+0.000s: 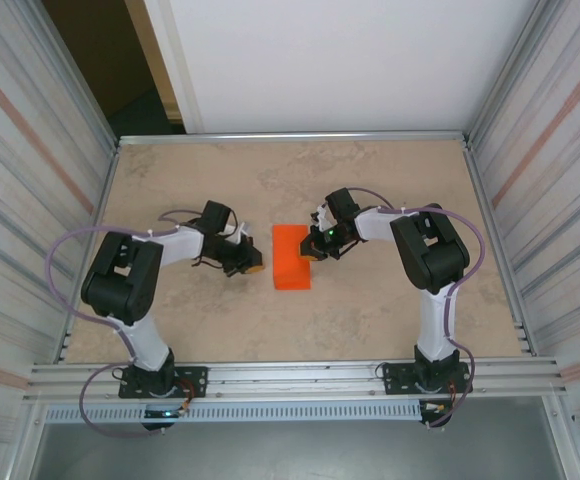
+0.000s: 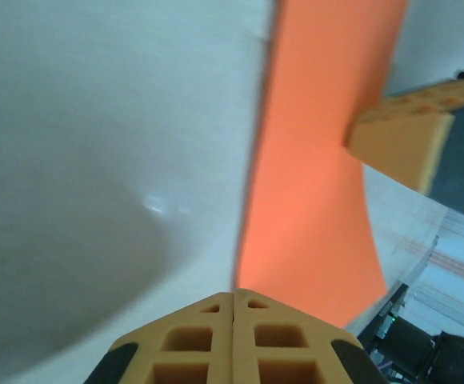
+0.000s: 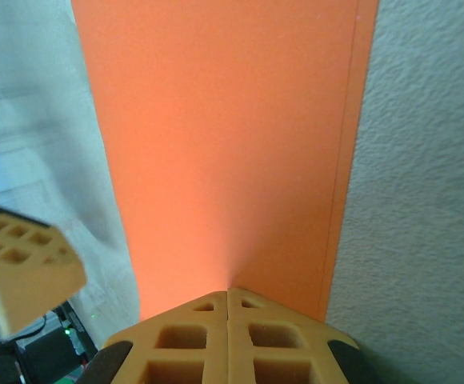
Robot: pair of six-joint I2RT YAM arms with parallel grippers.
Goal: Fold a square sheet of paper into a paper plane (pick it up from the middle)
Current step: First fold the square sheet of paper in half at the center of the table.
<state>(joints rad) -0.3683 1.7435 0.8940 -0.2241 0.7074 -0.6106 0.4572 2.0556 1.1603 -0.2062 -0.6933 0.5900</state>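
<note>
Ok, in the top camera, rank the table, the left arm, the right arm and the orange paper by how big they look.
1. Table.
2. Left arm and right arm: these look about alike, so I won't rank them against each other.
3. Orange paper, clearly the smallest.

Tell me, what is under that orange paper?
The beige table lies under the orange paper. In the right wrist view a lower layer of the same paper peeks out along one edge, so it looks folded. Anything between the layers is hidden.

top: high above near edge, looking down on table point(image 1: 370, 320) | wrists: close, low, facing each other | shared: paper point(image 1: 291, 257)
</note>
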